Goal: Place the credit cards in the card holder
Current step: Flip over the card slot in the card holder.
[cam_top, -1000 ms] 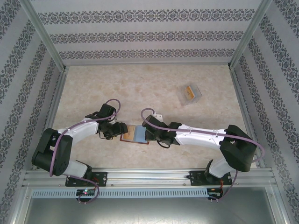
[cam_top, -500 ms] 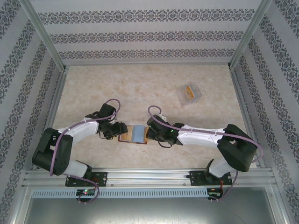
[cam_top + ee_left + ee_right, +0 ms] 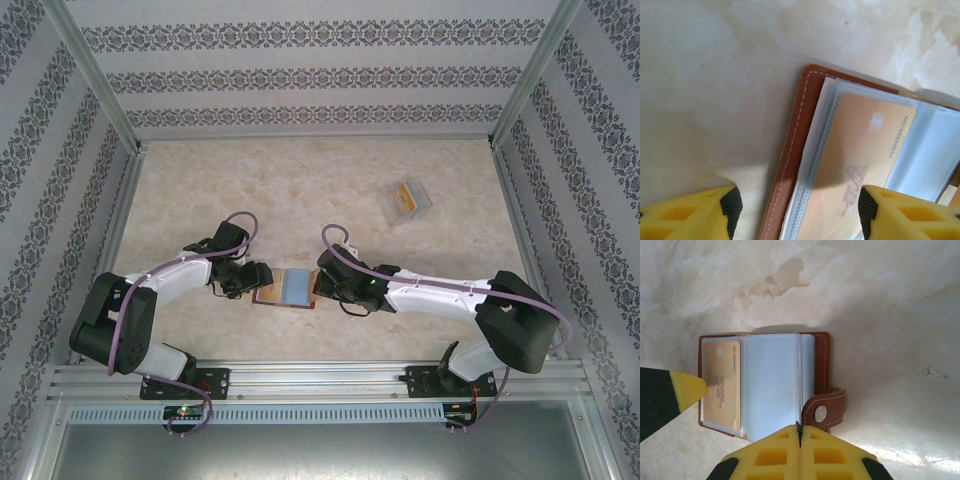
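The card holder [image 3: 290,288] lies open on the desk [image 3: 300,190] near its front edge, between the two arms. Over the last second it has squared up slightly as the right end effector [image 3: 799,429], clenched on nothing, tilted and drew back a little at the snap-tab side. The left end effector [image 3: 797,210] has barely changed. It is released, one finger on the desk and the other over the sleeve. Judging by this, the holder is being steadied for loading.

By count there is one holder and one orange card [image 3: 860,150] already sleeved. Another orange card shows inside the one clear box [image 3: 408,203], well apart.
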Available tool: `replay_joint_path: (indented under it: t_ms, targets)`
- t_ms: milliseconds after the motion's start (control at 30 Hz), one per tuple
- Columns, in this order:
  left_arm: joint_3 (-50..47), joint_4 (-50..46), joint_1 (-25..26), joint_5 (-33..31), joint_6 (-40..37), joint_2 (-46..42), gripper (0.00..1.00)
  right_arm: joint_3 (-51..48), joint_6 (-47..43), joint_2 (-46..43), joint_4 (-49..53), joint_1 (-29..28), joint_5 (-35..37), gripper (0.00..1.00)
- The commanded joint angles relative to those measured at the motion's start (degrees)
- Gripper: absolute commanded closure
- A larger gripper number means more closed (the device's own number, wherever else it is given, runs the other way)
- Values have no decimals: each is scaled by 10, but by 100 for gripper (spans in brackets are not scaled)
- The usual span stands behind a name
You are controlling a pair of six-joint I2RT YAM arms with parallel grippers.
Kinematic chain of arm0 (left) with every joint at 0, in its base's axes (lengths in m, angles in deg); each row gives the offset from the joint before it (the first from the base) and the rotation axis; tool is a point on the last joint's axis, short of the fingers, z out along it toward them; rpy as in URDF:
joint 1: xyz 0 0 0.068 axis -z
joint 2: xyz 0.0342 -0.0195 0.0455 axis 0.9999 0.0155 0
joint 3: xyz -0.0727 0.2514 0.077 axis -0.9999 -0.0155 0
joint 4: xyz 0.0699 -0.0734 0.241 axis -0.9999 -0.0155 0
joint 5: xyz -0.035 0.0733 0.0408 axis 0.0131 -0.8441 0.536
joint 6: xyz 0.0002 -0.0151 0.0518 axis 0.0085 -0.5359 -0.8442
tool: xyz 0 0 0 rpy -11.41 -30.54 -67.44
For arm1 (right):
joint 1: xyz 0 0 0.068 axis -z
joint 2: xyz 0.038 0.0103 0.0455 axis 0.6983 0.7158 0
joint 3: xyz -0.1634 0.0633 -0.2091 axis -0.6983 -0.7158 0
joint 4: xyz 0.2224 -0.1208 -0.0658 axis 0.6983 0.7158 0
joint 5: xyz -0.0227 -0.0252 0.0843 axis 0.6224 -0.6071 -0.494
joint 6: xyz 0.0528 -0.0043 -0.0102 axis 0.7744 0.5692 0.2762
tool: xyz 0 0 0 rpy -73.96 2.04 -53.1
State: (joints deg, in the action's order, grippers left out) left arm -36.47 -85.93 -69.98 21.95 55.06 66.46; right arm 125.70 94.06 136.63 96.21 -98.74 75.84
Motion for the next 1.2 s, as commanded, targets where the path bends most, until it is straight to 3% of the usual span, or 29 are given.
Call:
replay_joint_path:
  t_ms: [0, 1167]
  targets:
    - [0, 43, 9, 21, 0, 29, 34, -10, 9, 5, -16, 5, -3, 100]
    - [-7, 39, 9, 8, 10, 29, 38, -30, 26, 11, -44, -12, 13, 100]
